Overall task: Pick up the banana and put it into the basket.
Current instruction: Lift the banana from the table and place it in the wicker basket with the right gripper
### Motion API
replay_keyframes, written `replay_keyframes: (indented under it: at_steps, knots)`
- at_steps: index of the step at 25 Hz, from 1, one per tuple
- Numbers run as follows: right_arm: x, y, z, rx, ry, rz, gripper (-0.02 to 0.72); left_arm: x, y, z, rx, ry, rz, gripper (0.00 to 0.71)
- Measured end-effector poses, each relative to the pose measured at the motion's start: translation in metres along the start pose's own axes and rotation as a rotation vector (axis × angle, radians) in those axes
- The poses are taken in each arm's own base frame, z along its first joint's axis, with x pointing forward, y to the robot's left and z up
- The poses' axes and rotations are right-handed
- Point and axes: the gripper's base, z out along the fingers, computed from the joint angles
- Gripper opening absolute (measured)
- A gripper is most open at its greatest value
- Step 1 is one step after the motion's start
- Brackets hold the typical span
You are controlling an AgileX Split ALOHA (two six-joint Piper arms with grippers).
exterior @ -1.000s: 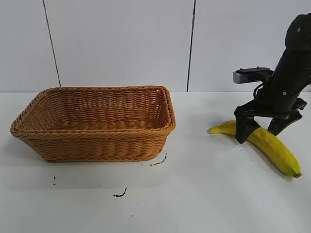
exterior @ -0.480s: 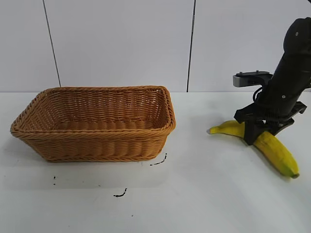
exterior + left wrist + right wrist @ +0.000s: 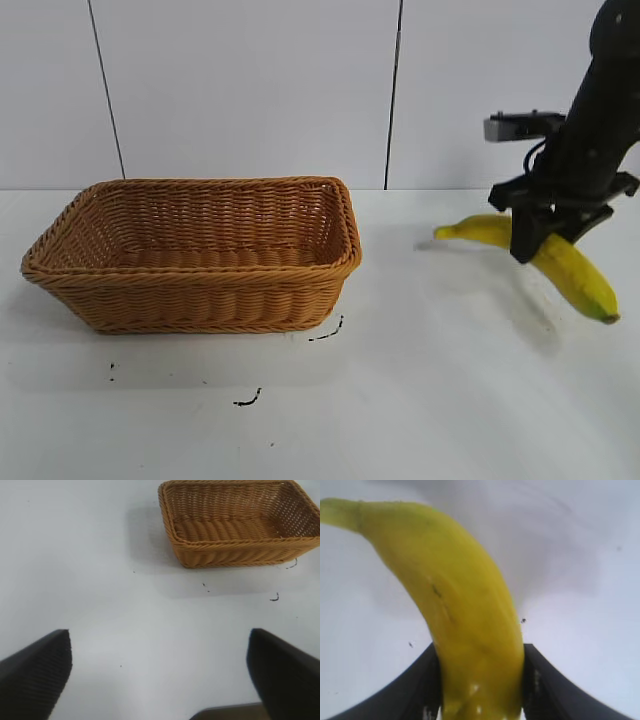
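Note:
The yellow banana (image 3: 570, 272) hangs in the air at the right, clear of the white table, and casts a shadow below it. My right gripper (image 3: 540, 240) is shut on the banana's middle; in the right wrist view the banana (image 3: 465, 615) fills the space between the two black fingers (image 3: 420, 690). The tan wicker basket (image 3: 200, 300) stands empty at the left of the table, well apart from the banana; it also shows in the left wrist view (image 3: 235, 550). My left gripper (image 3: 160, 675) is open and empty over bare table, away from the basket.
Small black marks (image 3: 248, 400) lie on the table in front of the basket. A white panelled wall (image 3: 250, 90) stands behind the table. White table surface (image 3: 420, 330) lies between the basket and the banana.
My right gripper closed on the banana and has lifted it off the table, up and slightly right. The basket has not moved.

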Motion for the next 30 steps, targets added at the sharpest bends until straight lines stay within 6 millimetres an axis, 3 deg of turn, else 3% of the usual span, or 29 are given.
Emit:
replay_keyframes:
  at_steps: [5, 14, 18, 23, 30]
  knots:
    - [-0.016, 0.009, -0.024, 0.030, -0.068, -0.010, 0.310, 0.000, 0.000, 0.000, 0.000, 0.000, 0.000, 0.690]
    - [-0.034, 0.086, -0.031, 0.056, -0.101, -0.269, 0.310, 0.000, 0.000, 0.000, 0.000, 0.000, 0.000, 0.690]
    - [-0.047, 0.128, -0.037, 0.053, -0.188, -0.382, 0.310, 0.000, 0.000, 0.000, 0.000, 0.000, 0.000, 0.690]
    - [-0.067, 0.195, -0.036, 0.027, -0.285, -0.559, 0.310, 0.000, 0.000, 0.000, 0.000, 0.000, 0.000, 0.690]
    - [-0.078, 0.276, 0.002, 0.028, -0.408, -0.863, 0.310, 0.000, 0.000, 0.000, 0.000, 0.000, 0.000, 0.690]
